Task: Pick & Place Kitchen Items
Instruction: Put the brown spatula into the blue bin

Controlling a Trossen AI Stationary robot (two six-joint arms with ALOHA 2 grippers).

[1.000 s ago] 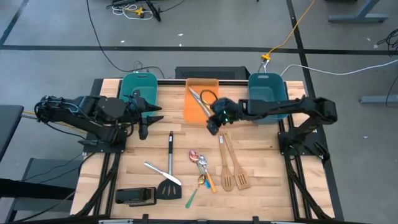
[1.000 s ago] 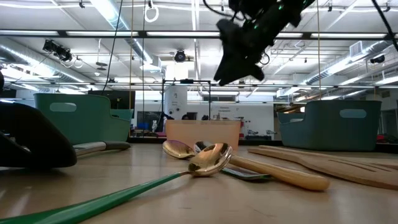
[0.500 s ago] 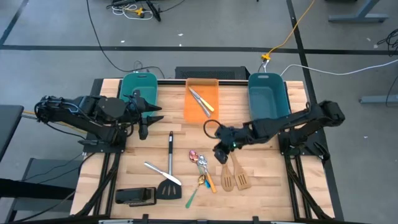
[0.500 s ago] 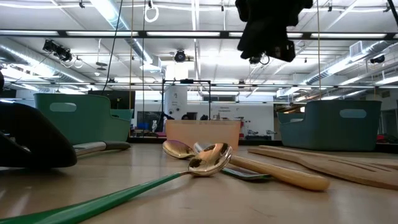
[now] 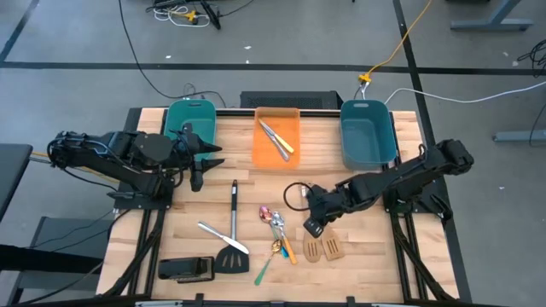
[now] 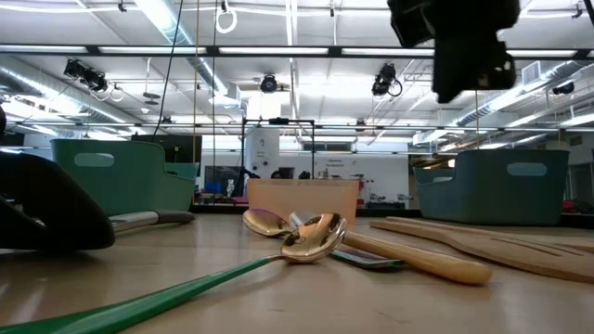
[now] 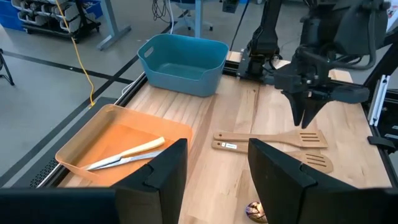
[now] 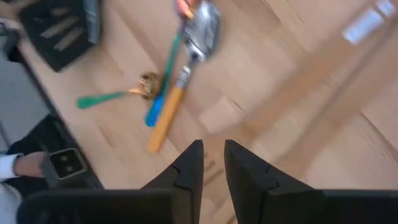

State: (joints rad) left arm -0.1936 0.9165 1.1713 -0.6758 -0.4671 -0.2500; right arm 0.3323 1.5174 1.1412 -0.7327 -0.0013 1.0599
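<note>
Two slotted light-wood spatulas (image 5: 322, 248) lie flat side by side on the table, right of centre; the left wrist view shows them (image 7: 273, 140) too. My right gripper (image 5: 310, 227) hovers just above their handles, pointing steeply down, its fingers (image 8: 212, 163) a narrow gap apart with nothing between them. A cluster of spoons (image 5: 275, 226) lies to its left. The black spatula (image 5: 232, 247) and a silver knife (image 5: 213, 232) rest near the front. My left gripper (image 7: 214, 180) waits open by the left teal bin (image 5: 189, 119).
An orange bin (image 5: 293, 152) at the back centre holds two utensils (image 5: 276, 139). A second teal bin (image 5: 368, 132) stands at the back right. A flat black block (image 5: 186, 269) lies at the front left. Bare wood shows between the bins and the utensils.
My right gripper has swung from over the orange bin toward the table's near edge and a little to the right, ending above the wooden spatulas. It has tipped to point more steeply down and has rolled at the wrist. Nothing on the table has moved.
</note>
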